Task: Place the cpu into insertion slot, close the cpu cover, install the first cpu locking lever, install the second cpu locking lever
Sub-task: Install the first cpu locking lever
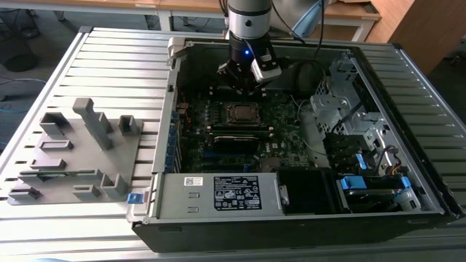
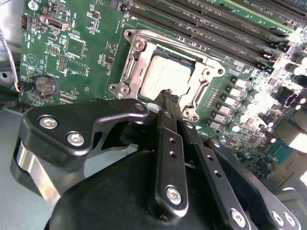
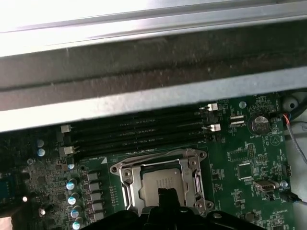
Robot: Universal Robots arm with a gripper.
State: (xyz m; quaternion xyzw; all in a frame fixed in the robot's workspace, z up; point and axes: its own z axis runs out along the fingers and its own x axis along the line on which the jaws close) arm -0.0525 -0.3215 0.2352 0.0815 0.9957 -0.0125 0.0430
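Note:
The cpu (image 2: pixel 162 76) (image 3: pixel 157 181) lies flat in the insertion slot (image 1: pixel 240 112), dull silver top up, in the middle of the green motherboard (image 1: pixel 284 125). The cpu cover (image 2: pixel 133 64) (image 3: pixel 125 181), a silver frame, lies down around the chip in both wrist views. My gripper (image 1: pixel 243 86) (image 2: pixel 168 97) (image 3: pixel 166 193) hangs just above the socket's edge with its black fingers shut together and nothing held. I cannot make out how the locking levers stand.
Long black memory slots (image 3: pixel 139 134) (image 2: pixel 216 24) run beside the socket. A coin cell (image 2: pixel 46 86) sits nearby. The case wall (image 3: pixel 144 96) stands behind. A power supply (image 1: pixel 218 194), a drive cage (image 1: pixel 342 103) and cables fill the case. A grey fixture tray (image 1: pixel 73 153) lies at the exterior view's left.

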